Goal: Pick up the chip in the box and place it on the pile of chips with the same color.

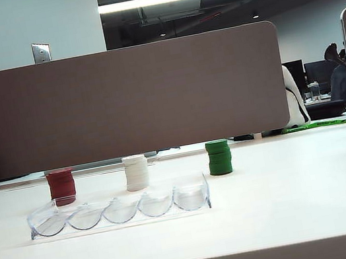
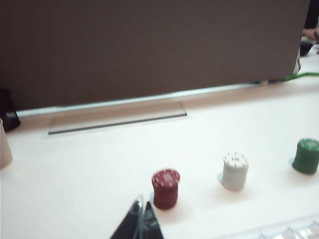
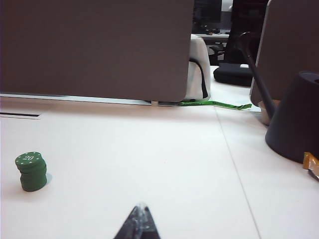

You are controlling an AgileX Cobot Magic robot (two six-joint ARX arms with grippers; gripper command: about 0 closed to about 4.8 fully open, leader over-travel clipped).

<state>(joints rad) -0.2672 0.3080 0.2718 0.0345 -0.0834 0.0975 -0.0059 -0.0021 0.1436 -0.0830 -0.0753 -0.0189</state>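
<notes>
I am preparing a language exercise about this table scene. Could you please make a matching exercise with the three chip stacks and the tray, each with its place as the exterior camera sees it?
Column 1:
1. red stack
2. white stack
3. green stack
4. clear tray

Column 2:
a. the middle stack
b. in front of the stacks
c. the leftmost stack
d. the rightmost stack

Pairs: 1-c, 2-a, 3-d, 4-b

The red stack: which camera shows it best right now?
The left wrist view: the red stack sits close, its top face visible, just beyond the shut left hand. The exterior view shows it only side-on, behind the clear tray. The right wrist view misses it.
</notes>
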